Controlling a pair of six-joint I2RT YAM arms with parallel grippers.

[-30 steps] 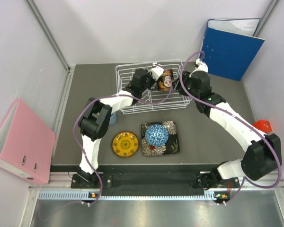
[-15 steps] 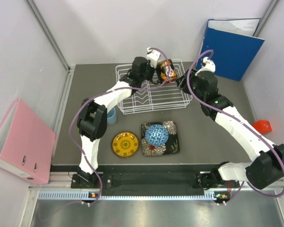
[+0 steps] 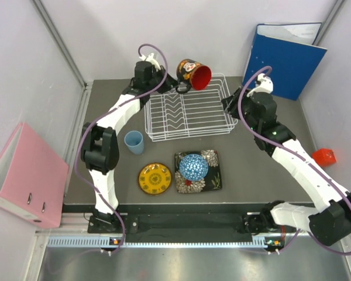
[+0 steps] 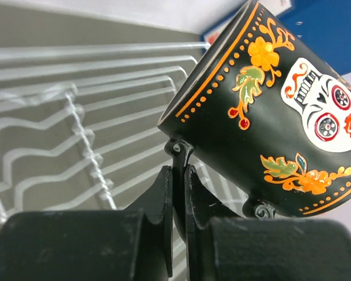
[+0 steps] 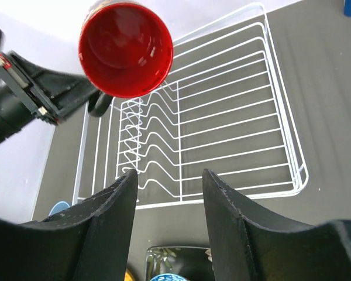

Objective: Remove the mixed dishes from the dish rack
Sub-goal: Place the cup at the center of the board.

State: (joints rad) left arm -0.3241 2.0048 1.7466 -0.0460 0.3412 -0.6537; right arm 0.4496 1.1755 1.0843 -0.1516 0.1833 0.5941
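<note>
My left gripper (image 3: pixel 179 88) is shut on the handle of the dark patterned mug (image 3: pixel 194 74) and holds it tilted in the air over the far edge of the white wire dish rack (image 3: pixel 190 136). The mug's red inside faces right. In the left wrist view the fingers (image 4: pixel 178 175) pinch the handle of the mug (image 4: pixel 269 117) above the rack (image 4: pixel 76 111). My right gripper (image 3: pixel 228 105) is open and empty at the rack's right end; it shows in the right wrist view (image 5: pixel 168 172), with the mug (image 5: pixel 126 50) beyond. No dishes show inside the rack.
The blue bowl (image 3: pixel 193 167) sits on the black square floral plate (image 3: pixel 213 172) in front of the rack. The yellow plate (image 3: pixel 154 178) and light blue cup (image 3: pixel 134 141) lie to its left. A blue binder (image 3: pixel 284 58), a pink binder (image 3: pixel 23 175) and a red object (image 3: pixel 324 156) stand at the sides.
My left gripper has lifted the mug up out of the rack and swung it so the red inside shows. My right arm has drawn back to the right.
</note>
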